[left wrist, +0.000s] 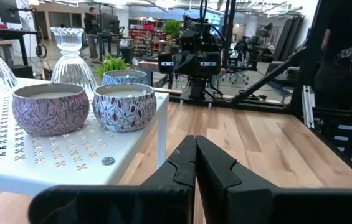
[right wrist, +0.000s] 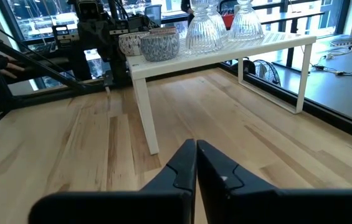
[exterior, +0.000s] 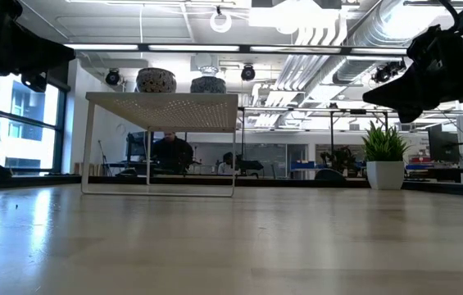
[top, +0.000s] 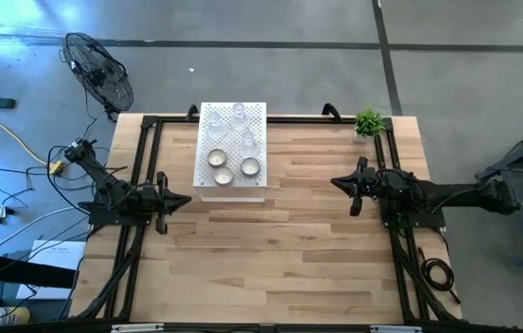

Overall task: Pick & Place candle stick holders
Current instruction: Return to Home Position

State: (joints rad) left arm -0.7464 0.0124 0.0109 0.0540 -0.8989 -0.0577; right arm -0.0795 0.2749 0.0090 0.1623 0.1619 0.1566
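- Candle stick holders [top: 217, 158]: all on top of the white perforated shelf [top: 259, 116] at the far edge of the bench [top: 280, 250]. Round tins sit at the shelf's nearer end, clear glass cups behind.
- Left pincer [top: 183, 199]: fingers pressed together, empty, near the shelf's near-left corner.
- Right pincer [top: 337, 182]: fingers closed flat together, empty, well apart from the shelf.

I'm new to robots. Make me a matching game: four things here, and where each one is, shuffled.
1 potted plant
2 patterned tins
3 left gripper
4 fan

A on the white shelf
B shut, over the table beside the shelf
C on the floor past the table
D table corner on the right gripper's side

Pairs: 1-D, 2-A, 3-B, 4-C
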